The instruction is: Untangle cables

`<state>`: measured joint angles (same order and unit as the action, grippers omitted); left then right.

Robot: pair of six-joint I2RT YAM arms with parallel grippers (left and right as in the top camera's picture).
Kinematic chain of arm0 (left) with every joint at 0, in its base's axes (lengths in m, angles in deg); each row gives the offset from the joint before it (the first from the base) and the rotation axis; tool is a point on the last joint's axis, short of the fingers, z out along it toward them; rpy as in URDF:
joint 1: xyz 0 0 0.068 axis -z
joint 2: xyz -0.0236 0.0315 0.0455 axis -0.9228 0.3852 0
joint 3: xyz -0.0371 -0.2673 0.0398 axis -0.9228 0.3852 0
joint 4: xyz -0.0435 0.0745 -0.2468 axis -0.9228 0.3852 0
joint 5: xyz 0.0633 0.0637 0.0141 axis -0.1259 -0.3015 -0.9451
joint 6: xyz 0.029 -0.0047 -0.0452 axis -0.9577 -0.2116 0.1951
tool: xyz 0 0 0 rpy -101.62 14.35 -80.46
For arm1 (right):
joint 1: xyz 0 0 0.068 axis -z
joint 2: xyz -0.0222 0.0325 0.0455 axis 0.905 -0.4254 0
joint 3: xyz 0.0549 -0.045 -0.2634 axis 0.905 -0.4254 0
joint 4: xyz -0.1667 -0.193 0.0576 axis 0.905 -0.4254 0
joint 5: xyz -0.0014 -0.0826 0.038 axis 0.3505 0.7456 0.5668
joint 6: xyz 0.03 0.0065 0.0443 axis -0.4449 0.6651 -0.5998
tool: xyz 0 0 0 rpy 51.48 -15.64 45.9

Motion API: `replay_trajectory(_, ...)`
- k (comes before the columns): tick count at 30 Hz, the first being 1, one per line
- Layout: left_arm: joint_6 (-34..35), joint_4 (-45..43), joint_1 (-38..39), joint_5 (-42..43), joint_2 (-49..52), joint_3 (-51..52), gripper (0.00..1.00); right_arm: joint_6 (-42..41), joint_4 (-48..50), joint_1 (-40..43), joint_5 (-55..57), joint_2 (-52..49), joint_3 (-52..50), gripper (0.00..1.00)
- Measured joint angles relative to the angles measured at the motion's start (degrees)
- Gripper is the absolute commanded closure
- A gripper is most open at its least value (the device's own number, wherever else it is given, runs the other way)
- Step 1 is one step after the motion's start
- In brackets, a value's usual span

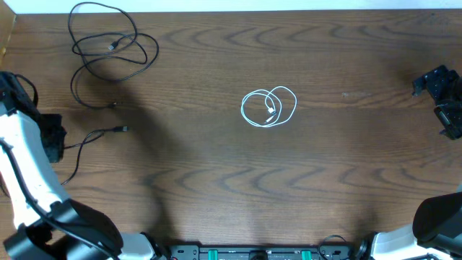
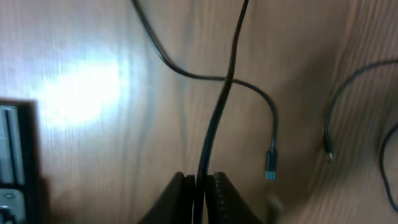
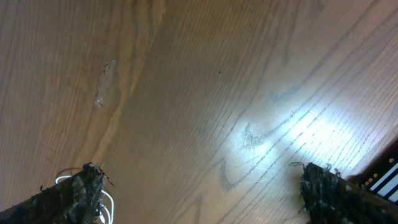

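My left gripper (image 1: pixel 59 141) is at the table's left edge, shut on a thin black cable (image 1: pixel 90 136) whose plug end (image 1: pixel 123 128) lies to its right. In the left wrist view the jaws (image 2: pixel 200 186) pinch this cable (image 2: pixel 217 106), and its blue-tipped plug (image 2: pixel 271 165) lies on the wood. A second black cable (image 1: pixel 108 43) lies in loose loops at the far left, and one end of it (image 2: pixel 328 149) shows in the left wrist view. A white cable (image 1: pixel 268 107) lies coiled mid-table, apart from both. My right gripper (image 1: pixel 442 97) is open and empty at the far right (image 3: pixel 202 193), well away from the white cable (image 3: pixel 104 205).
The wooden table (image 1: pixel 238 188) runs to a far edge at the top of the overhead view. The left arm's white body (image 1: pixel 29 180) lies along the left side. A dark fixture (image 2: pixel 15 162) sits at the left of the left wrist view.
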<state>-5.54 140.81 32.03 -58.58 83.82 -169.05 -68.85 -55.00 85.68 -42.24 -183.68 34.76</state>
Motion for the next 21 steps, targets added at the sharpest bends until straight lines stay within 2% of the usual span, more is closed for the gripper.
replay_trajectory(3, -0.5, -0.1, 0.0, 3.9, 1.9, 0.0, 0.85, 0.0, 0.0, 0.0, 0.0, 0.0, 0.0, 0.01)
replay_trajectory(8, -3.5, -0.2, 1.0, 9.4, 5.1, 0.0, 0.67, 0.0, 0.0, 0.0, 0.0, 0.0, 0.0, 0.01)
replay_trajectory(13, -5.7, -0.4, 1.9, 11.3, 7.4, 0.0, 0.62, 0.0, 0.0, 0.0, 0.0, 0.0, 0.0, 0.01)
replay_trajectory(19, -6.0, -1.9, -0.4, 11.8, 7.6, 0.0, 0.42, 0.0, 0.0, 0.0, 0.0, 0.0, 0.0, 0.01)
replay_trajectory(21, -5.1, -2.0, -2.8, 11.7, 7.5, 0.0, 0.28, 0.0, 0.0, 0.0, 0.0, 0.0, 0.0, 0.01)
